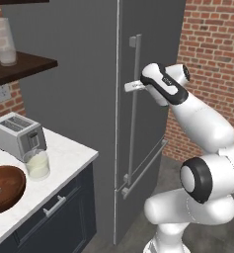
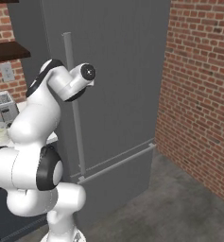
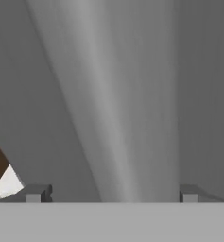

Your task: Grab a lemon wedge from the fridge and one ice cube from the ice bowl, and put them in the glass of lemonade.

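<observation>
Ice bowl (image 1: 5,190): the wide reddish-brown wooden bowl is sitting at the near left of the white counter (image 1: 64,163), cut off by the left edge of the left base view; a small pale speck is lying inside it, too small to name.
Glass of lemonade (image 1: 37,164): the short clear tumbler of pale liquid is standing upright on the counter, just right of and beyond the bowl, and just in front of the toaster.
Toaster (image 1: 17,135): the silver two-slot box is sitting farther back on the counter, by the brick wall.
Arm (image 1: 202,128): the white arm is rising from the near right of the left base view and bending left toward the fridge.
Gripper (image 3: 111,194): the fingers (image 3: 37,193) are standing as wide apart as they go, one on each side of the fridge handle, and gripping nothing; whether either tip is touching the bar cannot be told.
Fridge (image 1: 79,89): the tall dark grey appliance is standing right of the counter, its door shut.
Fridge handle (image 1: 134,108): the long light-grey vertical bar is running down the door, and in the hand view it is passing between the two fingertips.
Lemon wedge: its place cannot be told, as the fridge door is covering the interior.
Shelf (image 1: 19,66): the dark wooden board is hanging on the far left wall above the toaster, carrying a tall frosted glass (image 1: 3,42).
</observation>
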